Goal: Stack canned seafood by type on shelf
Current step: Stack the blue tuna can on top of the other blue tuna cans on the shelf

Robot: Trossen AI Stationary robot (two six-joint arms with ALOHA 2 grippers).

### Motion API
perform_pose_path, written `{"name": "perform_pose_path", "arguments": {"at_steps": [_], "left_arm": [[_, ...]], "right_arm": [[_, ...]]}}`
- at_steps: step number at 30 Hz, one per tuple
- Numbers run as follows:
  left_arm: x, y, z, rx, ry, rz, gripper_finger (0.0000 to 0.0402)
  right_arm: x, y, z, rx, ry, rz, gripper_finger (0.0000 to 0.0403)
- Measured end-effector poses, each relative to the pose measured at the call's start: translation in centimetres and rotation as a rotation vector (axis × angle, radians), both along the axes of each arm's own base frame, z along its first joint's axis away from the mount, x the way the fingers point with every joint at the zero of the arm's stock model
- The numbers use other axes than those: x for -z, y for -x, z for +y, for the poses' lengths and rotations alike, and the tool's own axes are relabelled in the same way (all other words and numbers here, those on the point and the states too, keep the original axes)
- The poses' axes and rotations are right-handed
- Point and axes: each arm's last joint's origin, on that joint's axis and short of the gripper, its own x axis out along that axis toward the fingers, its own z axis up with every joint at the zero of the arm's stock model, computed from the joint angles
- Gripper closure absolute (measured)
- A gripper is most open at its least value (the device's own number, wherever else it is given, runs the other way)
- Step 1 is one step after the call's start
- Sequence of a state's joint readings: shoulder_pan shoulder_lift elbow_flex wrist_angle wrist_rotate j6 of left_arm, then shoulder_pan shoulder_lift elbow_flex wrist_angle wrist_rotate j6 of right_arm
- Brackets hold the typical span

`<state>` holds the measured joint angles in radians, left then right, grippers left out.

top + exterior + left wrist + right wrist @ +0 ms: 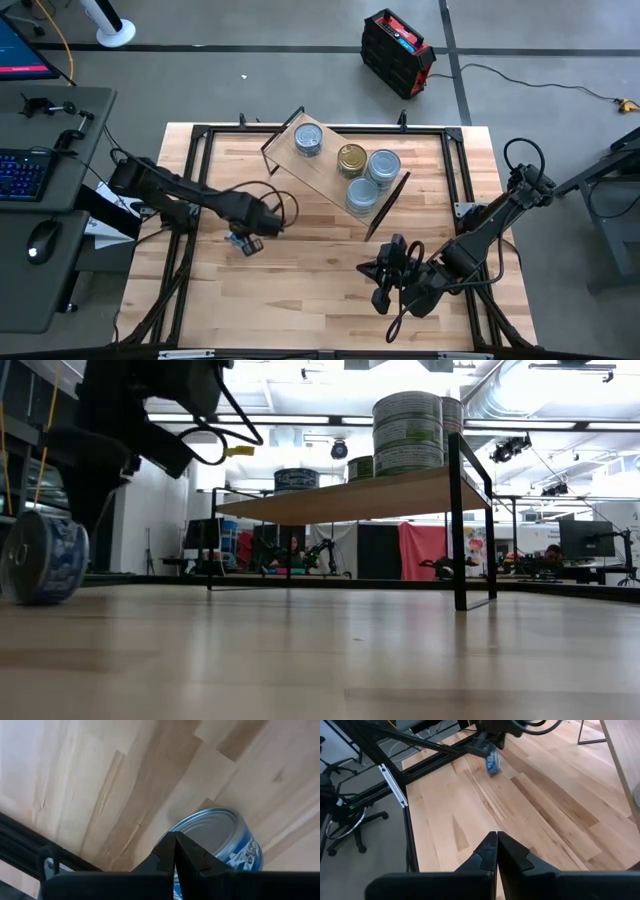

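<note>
The shelf [327, 166] stands slantwise at the table's far middle. On it are silver-blue topped tins [308, 140] [383, 167] [362, 195] and one gold-topped tin [351, 160]. Left of the shelf, one blue-and-white tin [42, 558] rests on its curved wall on the table, also seen in the left wrist view [220, 840]. My left gripper [174, 836] is shut, points down and stands right over this tin [492, 762]. My right gripper [496, 836] is shut on nothing and hangs above the near right part of the table [384, 288]. My left gripper comes from above with its shut fingertips [186, 845] at the upper side of the tin lying on its curved wall [235, 827]. The fingers themselves cover that spot, so I cannot tell whether they touch the tin.
Black frame rails [190, 170] run along the table's edges. The shelf's thin black legs [459, 530] stand on the wood. Bare planks [310, 260] lie between the two grippers and in front of the shelf. A desk with a keyboard [22, 170] stands beyond the table's left edge.
</note>
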<state>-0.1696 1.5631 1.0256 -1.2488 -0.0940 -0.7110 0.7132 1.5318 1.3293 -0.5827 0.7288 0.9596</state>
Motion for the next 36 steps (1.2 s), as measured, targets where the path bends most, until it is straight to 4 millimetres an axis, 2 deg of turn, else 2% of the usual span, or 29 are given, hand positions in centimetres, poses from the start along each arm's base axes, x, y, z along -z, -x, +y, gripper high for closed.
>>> {"name": "perform_pose_path", "arguments": {"at_steps": [5, 11, 19, 26, 33, 36], "left_arm": [[-0.7, -0.2, -0.2, 0.151, -0.012, 0.015, 0.0401], [-3.8, -1.0, 0.4, 0.351, -0.075, 0.037, 0.0401], [-6.9, -0.4, -2.3, 0.571, -0.035, 0.094, 0.0391], [-7.2, 0.4, -4.6, 0.645, 0.056, 0.104, 0.0323], [-7.2, 0.4, -4.6, 0.708, 0.104, 0.111, 0.023], [-7.0, 0.1, -4.7, 0.787, 0.142, 0.086, 0.0195]], "right_arm": [[0.1, 0.0, -0.1, 0.002, 0.005, 0.006, 0.0403], [0.1, -0.1, -0.2, 0.009, 0.003, 0.006, 0.0403], [0.1, -0.1, -0.2, 0.009, 0.004, 0.007, 0.0403], [0.1, -0.1, -0.2, 0.007, 0.01, 0.011, 0.0403], [0.3, 0.1, -0.3, 0.007, 0.027, 0.031, 0.0403], [0.4, 0.1, -0.4, 0.007, 0.037, 0.043, 0.0403]]}}
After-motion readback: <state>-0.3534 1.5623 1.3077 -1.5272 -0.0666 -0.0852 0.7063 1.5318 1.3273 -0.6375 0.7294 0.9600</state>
